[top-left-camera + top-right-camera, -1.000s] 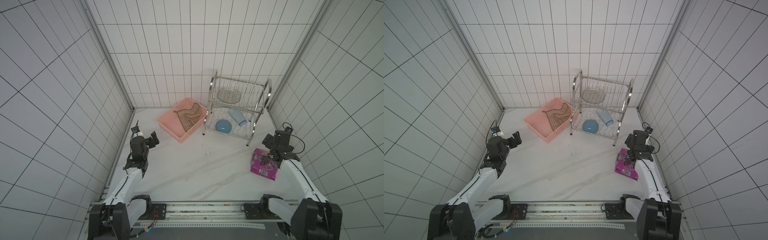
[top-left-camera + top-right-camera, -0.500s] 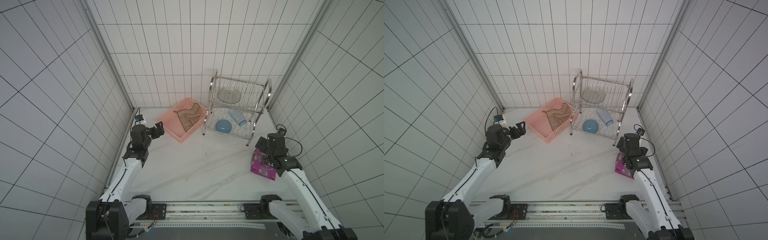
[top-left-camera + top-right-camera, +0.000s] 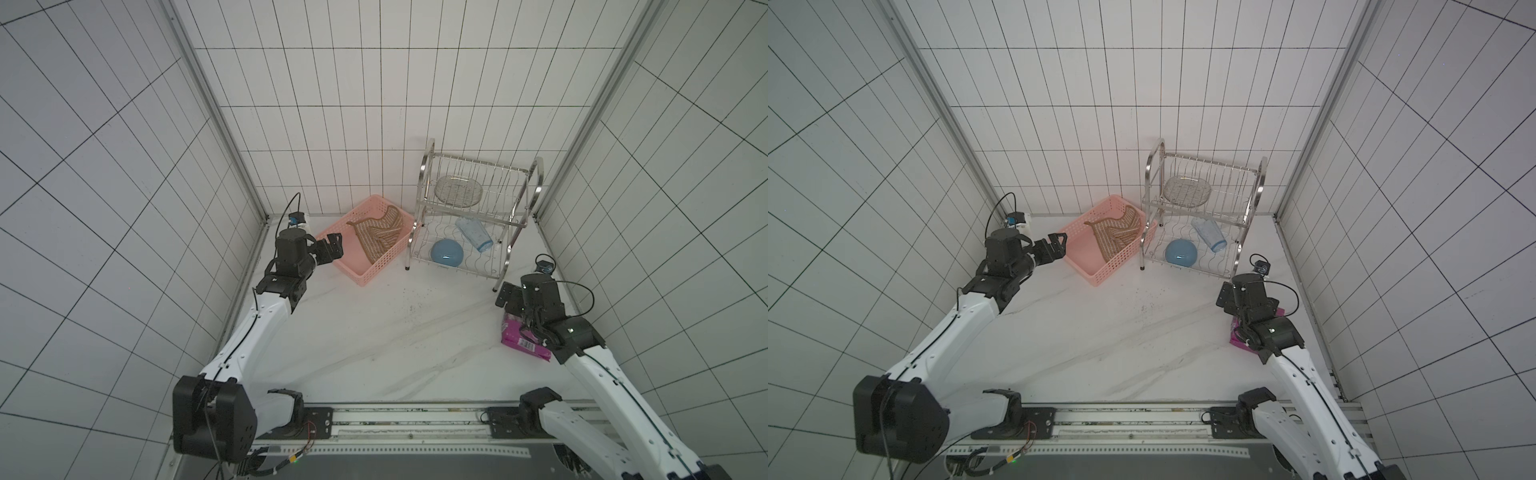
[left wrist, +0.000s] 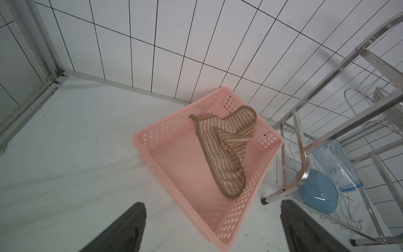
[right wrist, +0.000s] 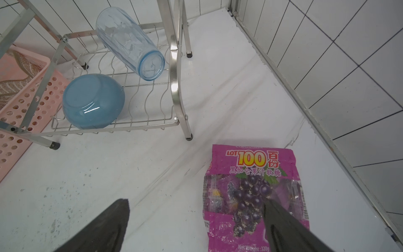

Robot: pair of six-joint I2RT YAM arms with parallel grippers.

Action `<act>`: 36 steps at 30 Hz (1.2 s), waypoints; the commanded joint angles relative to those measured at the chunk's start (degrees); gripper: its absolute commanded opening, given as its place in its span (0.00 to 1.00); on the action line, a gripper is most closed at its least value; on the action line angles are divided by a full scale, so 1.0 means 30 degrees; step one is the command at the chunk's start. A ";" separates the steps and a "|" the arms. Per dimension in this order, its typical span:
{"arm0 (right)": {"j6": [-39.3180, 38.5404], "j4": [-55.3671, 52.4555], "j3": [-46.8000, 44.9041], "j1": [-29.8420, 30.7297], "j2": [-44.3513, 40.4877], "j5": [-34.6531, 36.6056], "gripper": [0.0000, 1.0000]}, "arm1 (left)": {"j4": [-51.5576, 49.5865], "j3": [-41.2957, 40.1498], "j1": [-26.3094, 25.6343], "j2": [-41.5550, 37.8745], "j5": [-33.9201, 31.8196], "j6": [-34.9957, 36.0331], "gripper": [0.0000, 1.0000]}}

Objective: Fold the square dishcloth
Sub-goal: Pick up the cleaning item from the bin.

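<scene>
The square dishcloth (image 4: 226, 150) lies crumpled inside the pink perforated basket (image 4: 165, 128). It is bunched toward the wall nearer the dish rack (image 3: 473, 208), with one part doubled over another and its small corner loop up near a side wall. The basket stands at the back of the table (image 3: 374, 340), just beside the rack's leg. The walls hem the cloth in, so I judge it cannot be folded where it is and must first be lifted out onto the open marble.

The left fingers (image 4: 122, 229) are spread wide and hold nothing. In both top views they hang raised at the basket's near corner, pointed at the cloth. That fits an approach for a pick, probably at the brown binding or the raised fold, which stand proud of the basket floor.

The right fingers (image 5: 104, 229) are likewise spread and empty, poised above the purple candy packet (image 5: 250, 185), well apart from the cloth. The wrist view does not show whether one of them touches the packet. This arm is still moving left, but seems to be keeping clear until the cloth reaches open table, where two corners will call for two holds.
</scene>
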 commanded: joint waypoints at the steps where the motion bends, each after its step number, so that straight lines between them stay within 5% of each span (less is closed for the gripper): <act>1: 0.0404 -0.0307 0.0763 0.0575 0.0506 0.0238 0.99 | -0.1450 0.1501 -0.0134 0.1136 0.0564 0.0217 0.98; 11: 0.0375 0.0240 0.1396 0.0914 0.1958 0.0079 0.99 | -0.5079 0.6416 -0.1064 0.6730 0.0164 0.1568 0.98; 16: 0.0353 0.0214 0.1487 0.0944 0.2127 0.0004 0.99 | -0.6191 0.9356 -0.1152 0.9821 0.0575 0.1461 0.84; 36: 0.0286 0.0156 0.2113 0.0916 0.2956 0.1221 0.99 | -0.9924 2.3015 -0.1919 2.1027 0.2277 -0.1850 0.69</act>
